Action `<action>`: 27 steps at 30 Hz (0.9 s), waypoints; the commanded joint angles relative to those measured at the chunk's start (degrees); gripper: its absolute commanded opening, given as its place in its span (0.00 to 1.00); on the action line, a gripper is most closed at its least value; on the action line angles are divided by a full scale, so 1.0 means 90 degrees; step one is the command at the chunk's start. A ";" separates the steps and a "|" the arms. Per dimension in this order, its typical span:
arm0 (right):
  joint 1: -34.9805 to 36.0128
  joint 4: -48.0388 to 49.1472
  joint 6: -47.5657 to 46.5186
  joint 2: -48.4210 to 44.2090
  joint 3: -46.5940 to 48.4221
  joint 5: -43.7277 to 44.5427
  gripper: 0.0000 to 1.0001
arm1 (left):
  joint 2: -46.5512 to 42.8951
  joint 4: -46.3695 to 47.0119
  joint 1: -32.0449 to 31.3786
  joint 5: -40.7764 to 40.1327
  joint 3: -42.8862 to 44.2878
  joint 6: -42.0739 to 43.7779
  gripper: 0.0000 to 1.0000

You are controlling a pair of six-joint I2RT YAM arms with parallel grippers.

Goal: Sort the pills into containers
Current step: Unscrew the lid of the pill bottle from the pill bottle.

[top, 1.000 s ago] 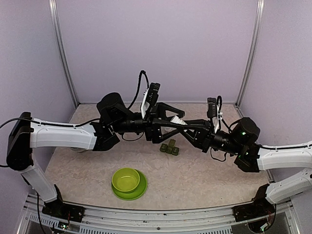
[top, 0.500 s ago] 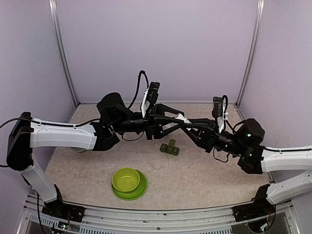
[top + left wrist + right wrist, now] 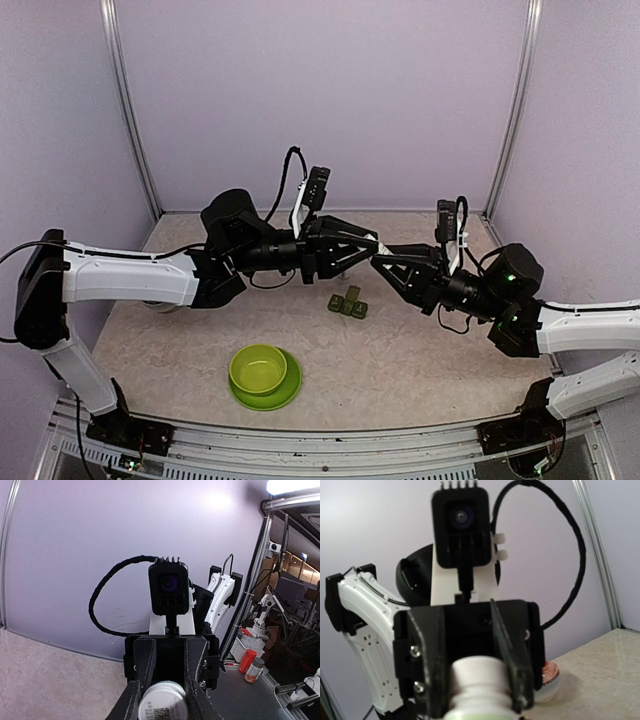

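A white pill bottle (image 3: 373, 245) hangs in mid-air above the table's middle, held between both arms. My left gripper (image 3: 371, 246) is shut on its white cap end; the round end face with a printed code (image 3: 162, 705) sits between the left fingers (image 3: 126, 702). My right gripper (image 3: 381, 260) is shut on the bottle's body, whose green label band (image 3: 475, 715) shows below the white neck. The containers, a dark green four-compartment pill box (image 3: 347, 303), lie on the table just below the bottle. No loose pills show.
A lime-green bowl (image 3: 258, 367) on its plate (image 3: 289, 390) stands near the front, left of centre. A small translucent cup with reddish contents (image 3: 549, 676) sits on the table under my left arm. Purple walls close in the back and sides.
My left gripper's jaws closed from wide open onto the bottle's cap. The right arm shifted slightly to the right, still holding the bottle.
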 commanded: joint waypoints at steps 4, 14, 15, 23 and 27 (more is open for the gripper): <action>-0.0002 -0.0603 -0.0870 -0.0527 -0.0054 0.0356 0.10 | -0.0142 -0.0293 -0.0031 -0.0746 0.0202 -0.0864 0.24; -0.0008 -0.0853 -0.1621 -0.0658 -0.0085 0.0512 0.10 | -0.0327 -0.0994 -0.0092 -0.2022 0.0350 -0.2252 0.22; -0.0006 -0.0885 -0.1707 -0.0664 -0.0087 0.0544 0.10 | -0.0346 -0.1164 -0.0092 -0.2180 0.0412 -0.2436 0.22; -0.0001 -0.1194 -0.2261 -0.0589 0.0066 0.0559 0.09 | -0.0529 -0.2505 -0.0177 -0.3261 0.0847 -0.3053 0.22; -0.0007 -0.1324 -0.2444 -0.0576 0.0120 0.0593 0.09 | -0.0641 -0.3022 -0.0190 -0.3693 0.0981 -0.3212 0.22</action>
